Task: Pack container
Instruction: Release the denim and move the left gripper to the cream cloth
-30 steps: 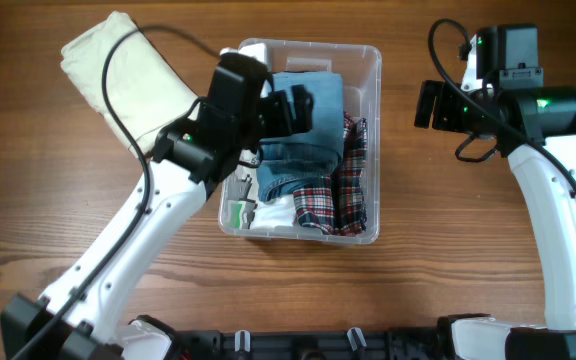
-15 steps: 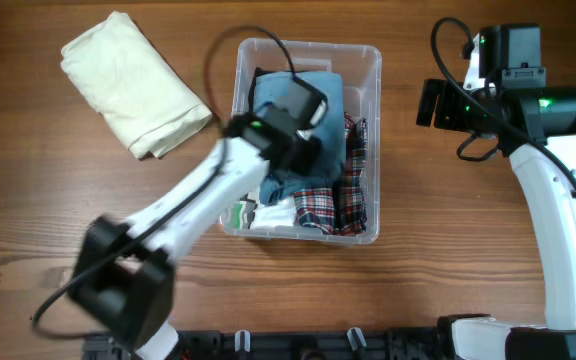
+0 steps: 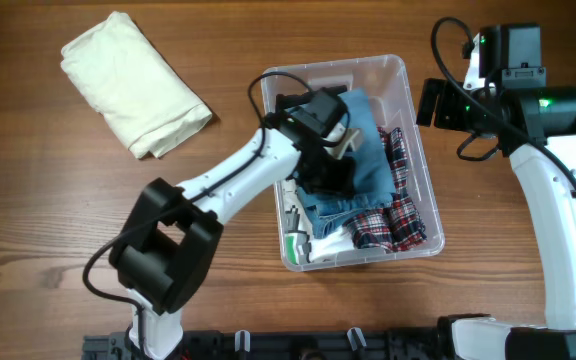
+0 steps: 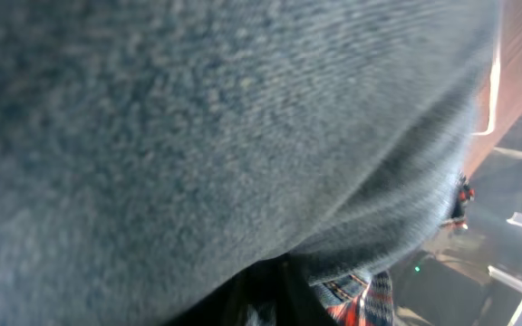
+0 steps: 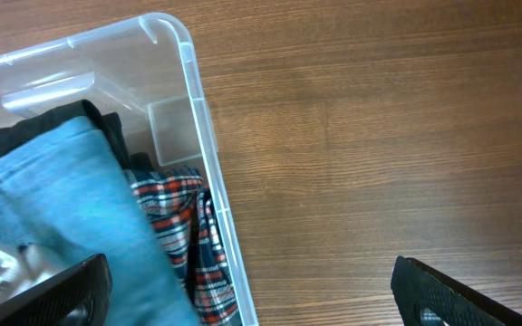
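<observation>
The container is a clear tub lying askew at mid-table; its rim also crosses the right wrist view. Inside lie blue jeans, a red plaid shirt and a white item. My left gripper is pushed down into the jeans. In the left wrist view, denim fills the frame. The dark jaws stand nearly together, shut on the fabric. My right gripper hangs open beside the tub's right wall, its fingertips wide apart over bare wood.
A folded cream cloth lies on the wooden table at the far left. A black garment sits at the tub's far end. The right arm's white link runs down the right side.
The left arm swung into the tub and its gripper closed from open. The container slid right and turned with it. The right arm stayed still.
</observation>
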You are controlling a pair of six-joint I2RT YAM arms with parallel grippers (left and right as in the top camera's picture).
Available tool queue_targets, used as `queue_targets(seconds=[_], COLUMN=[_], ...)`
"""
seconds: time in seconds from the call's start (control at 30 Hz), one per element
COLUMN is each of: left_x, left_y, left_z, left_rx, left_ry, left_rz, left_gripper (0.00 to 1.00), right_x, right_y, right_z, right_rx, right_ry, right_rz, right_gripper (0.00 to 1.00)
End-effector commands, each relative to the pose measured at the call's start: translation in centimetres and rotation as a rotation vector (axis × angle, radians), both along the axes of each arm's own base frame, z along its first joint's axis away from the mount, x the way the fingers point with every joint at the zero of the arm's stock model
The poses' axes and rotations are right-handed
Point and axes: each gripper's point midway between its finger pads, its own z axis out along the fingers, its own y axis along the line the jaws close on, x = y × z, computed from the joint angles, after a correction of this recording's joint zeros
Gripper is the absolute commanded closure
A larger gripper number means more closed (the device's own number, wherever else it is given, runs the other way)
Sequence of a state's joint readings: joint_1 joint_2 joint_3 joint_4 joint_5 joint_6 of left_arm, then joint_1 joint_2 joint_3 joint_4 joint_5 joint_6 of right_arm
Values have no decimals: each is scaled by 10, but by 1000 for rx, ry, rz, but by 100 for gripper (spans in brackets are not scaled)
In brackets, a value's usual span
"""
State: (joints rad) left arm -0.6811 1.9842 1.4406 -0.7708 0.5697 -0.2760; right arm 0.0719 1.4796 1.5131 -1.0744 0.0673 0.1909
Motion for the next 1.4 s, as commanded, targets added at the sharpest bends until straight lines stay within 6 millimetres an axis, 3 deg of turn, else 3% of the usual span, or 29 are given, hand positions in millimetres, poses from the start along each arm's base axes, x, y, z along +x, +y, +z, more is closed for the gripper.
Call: queue_targets(seconds=[0.0, 0.1, 0.23, 0.37, 0.43, 0.47, 0.6, 0.7, 0.8, 0.87, 1.03, 1.23, 1.37], left_x=[11, 31, 41, 42, 41, 43, 67, 90, 118, 137, 177, 207, 217], left_y=[70, 80, 93, 137, 169, 190, 307, 378, 437, 463, 482, 471, 450], left_z=[-47, 2, 94, 187, 216, 222, 200, 185, 154, 124, 35, -19, -43], left_rx=[261, 245, 164, 140, 129, 146, 301, 249, 144, 89, 25, -6, -11], left_ry=[-6, -183, -432, -716, -780, -783, -653, -569, -492, -437, -291, -204, -178], left_rz=[102, 128, 200, 353, 446, 501, 815, 1006, 1130, 1187, 1230, 1264, 1229], left_gripper=[79, 68, 45, 0, 0, 0, 0, 0, 0, 0, 0, 0, 0], right_x=[1, 1, 1, 1, 1, 1, 2, 0, -7, -8, -13, -14, -14], right_y=[1, 1, 1, 1, 1, 1, -10, -30, -36, -35, -34, -34, -34], right_z=[-3, -3, -3, -3, -3, -3, 3, 8, 4, 3, 0, -1, -1], right_rx=[23, 23, 23, 23, 23, 23, 42, 135, 158, 156, 149, 144, 139], right_ry=[8, 8, 8, 8, 8, 8, -18, -28, -1, 6, 29, 34, 34], right_rz=[-12, -11, -11, -11, -12, -12, -71, -114, -130, -126, -111, -104, -95], right_gripper=[0, 0, 0, 0, 0, 0, 0, 0, 0, 0, 0, 0, 0])
